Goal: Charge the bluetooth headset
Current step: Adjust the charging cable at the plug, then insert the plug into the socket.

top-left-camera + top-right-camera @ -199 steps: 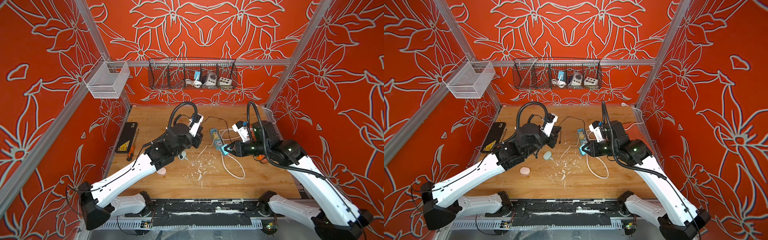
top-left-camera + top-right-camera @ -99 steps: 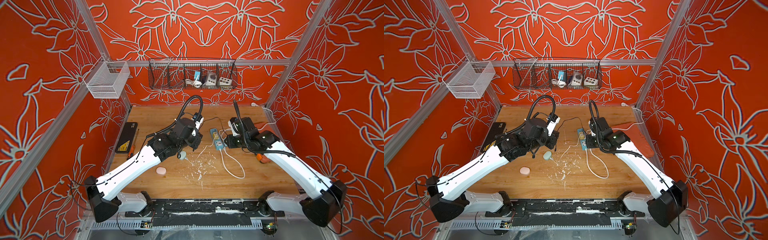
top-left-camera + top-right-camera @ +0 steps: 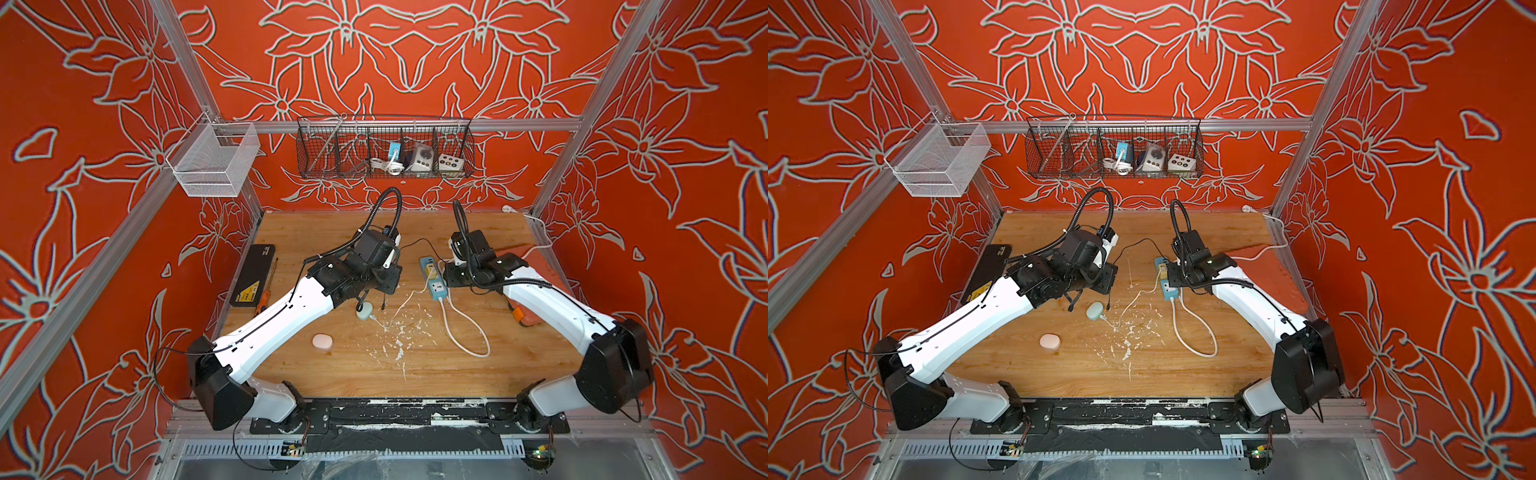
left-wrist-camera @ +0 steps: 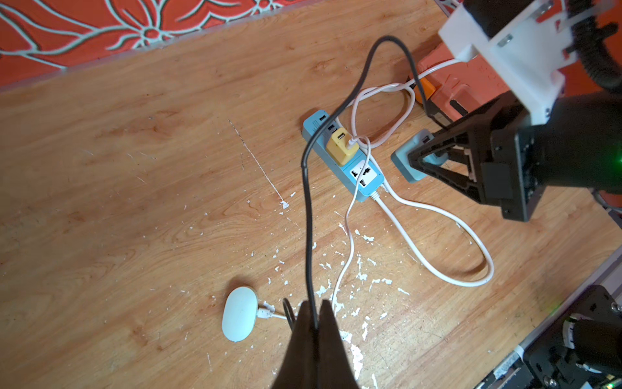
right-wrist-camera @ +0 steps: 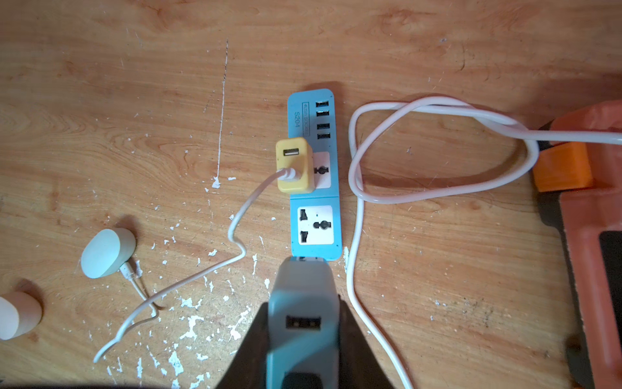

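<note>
A pale green oval headset case [image 3: 365, 311] [image 4: 239, 318] lies mid-table with a white cable [image 5: 202, 269] plugged into it. That cable runs to a yellow adapter [image 5: 294, 165] in the blue power strip [image 3: 433, 277] [image 5: 314, 195]. A pink oval case [image 3: 322, 341] lies alone nearer the front. My left gripper [image 4: 313, 308] is shut on a thin black cable [image 4: 307, 202] just above the pale case. My right gripper [image 5: 303, 303] is shut on a blue USB adapter [image 5: 303, 313], which hangs over the strip's near end.
The strip's thick white mains cable [image 3: 465, 328] loops across the table's right half. An orange-red tool [image 5: 589, 202] lies at the right edge, a black box [image 3: 253, 274] and a screwdriver [image 3: 264, 297] at the left. A wire basket [image 3: 384, 145] and a white mesh basket [image 3: 212, 162] hang on the walls.
The right arm has folded down and its gripper has shifted slightly toward the back with the blue adapter. The left gripper has moved down with the black cable.
</note>
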Motion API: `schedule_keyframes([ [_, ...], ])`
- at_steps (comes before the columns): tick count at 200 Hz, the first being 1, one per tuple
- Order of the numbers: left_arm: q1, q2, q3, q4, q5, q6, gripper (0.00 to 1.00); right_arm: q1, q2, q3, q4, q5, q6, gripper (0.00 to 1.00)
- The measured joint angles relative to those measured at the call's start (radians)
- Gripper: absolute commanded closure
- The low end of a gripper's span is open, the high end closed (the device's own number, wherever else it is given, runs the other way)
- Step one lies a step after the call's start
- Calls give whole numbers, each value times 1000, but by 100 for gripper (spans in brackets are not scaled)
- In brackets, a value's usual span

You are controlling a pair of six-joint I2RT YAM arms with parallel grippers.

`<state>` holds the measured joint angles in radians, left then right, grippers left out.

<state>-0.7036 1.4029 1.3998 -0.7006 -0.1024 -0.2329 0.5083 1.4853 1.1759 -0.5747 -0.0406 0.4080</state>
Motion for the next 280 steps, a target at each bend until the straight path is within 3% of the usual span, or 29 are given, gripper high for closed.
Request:
schedule_keyframes([
  [115, 37, 35, 0, -9, 64, -37, 100, -4, 164, 9, 61, -43, -13, 93],
  [280, 57, 44, -3, -7, 93, -38, 100, -4, 238, 54, 81, -46, -36, 94],
])
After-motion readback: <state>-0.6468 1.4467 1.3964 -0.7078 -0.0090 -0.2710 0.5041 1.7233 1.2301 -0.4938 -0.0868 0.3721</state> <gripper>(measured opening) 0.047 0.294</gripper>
